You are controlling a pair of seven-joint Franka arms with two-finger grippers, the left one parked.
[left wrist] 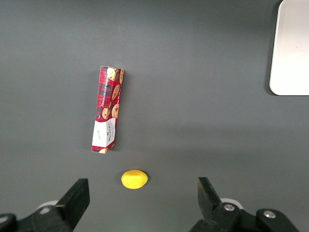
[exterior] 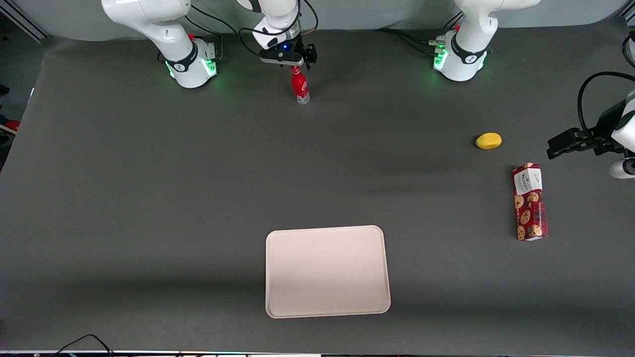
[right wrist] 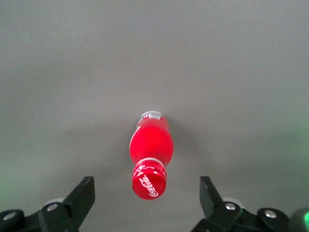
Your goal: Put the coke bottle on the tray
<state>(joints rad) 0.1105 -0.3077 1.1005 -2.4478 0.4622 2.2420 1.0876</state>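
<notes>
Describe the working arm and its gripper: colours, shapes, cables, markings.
The working right arm has glossy white rounded shells with a black band at a joint, and its base glows green. Black cables loop around its wrist. The gripper, above the coke bottle, has a dark body with a small blue light. Its fingers are black, wedge-shaped and spread wide, on a dark carrier with silver screws.

The coke bottle (exterior: 299,89) (right wrist: 151,154) stands upright on the dark counter (exterior: 149,198), far from the front camera, a slim red bottle with a red cap, white script logo and clear base. The gripper (exterior: 292,67) (right wrist: 145,203) hovers just above its cap, jaws spread wide. The tray (exterior: 327,270), pale beige-pink, flat and rectangular with rounded corners and a low rim, lies much nearer the front camera, well apart from the bottle.
</notes>
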